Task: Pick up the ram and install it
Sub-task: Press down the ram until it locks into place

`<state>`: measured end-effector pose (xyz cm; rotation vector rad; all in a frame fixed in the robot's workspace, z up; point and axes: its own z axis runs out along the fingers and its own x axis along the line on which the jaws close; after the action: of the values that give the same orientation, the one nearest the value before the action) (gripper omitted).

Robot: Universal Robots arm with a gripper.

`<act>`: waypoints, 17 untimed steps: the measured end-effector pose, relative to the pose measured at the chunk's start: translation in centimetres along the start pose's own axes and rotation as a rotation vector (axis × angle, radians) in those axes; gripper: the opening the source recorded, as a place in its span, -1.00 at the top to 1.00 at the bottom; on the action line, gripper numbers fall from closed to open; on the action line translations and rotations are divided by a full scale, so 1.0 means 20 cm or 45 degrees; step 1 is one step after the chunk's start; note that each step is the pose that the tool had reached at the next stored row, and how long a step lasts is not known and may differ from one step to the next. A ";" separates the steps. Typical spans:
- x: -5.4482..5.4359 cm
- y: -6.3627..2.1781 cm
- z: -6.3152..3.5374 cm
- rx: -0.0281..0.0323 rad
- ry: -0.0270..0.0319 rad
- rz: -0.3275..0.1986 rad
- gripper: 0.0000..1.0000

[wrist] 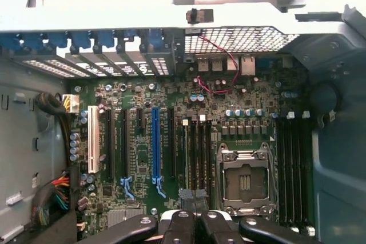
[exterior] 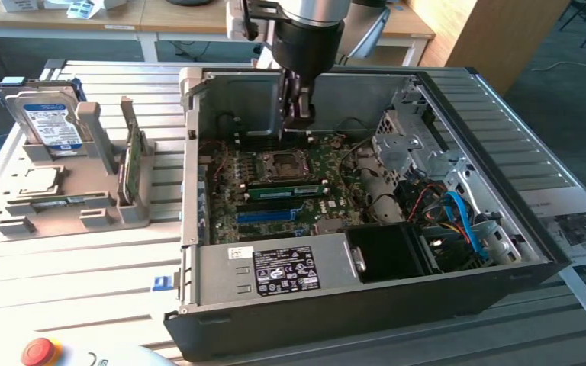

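Black gripper (exterior: 301, 114) hangs inside the open grey computer case (exterior: 375, 305), above the green motherboard (exterior: 272, 191). Its fingers (wrist: 178, 228) are together, gripping nothing. The long green ram stick (exterior: 284, 189) lies seated in a motherboard slot just beside the square metal CPU socket (wrist: 246, 179).

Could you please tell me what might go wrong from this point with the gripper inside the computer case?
1. The gripper hangs inside the computer case, close to its rear wall; a sideways move could strike the metal.
2. The open CPU socket lies right beside the RAM slots; a misplaced descent could damage its contacts.
3. Red wires cross the motherboard near the rear ports and might snag.
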<state>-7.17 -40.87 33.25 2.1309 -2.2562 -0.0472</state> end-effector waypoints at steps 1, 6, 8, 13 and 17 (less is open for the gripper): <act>0.00 0.000 0.000 -0.0001 -0.0010 0.019 0.79; 0.00 0.000 0.000 -0.0007 -0.0059 0.120 0.79; 0.00 0.000 0.000 -0.0010 -0.0078 0.160 0.79; 0.00 0.000 0.001 -0.0017 -0.0129 0.264 0.79; 0.00 0.000 0.001 -0.0023 -0.0169 0.348 0.79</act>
<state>-7.17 -40.87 33.22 1.8056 -2.5295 -0.0550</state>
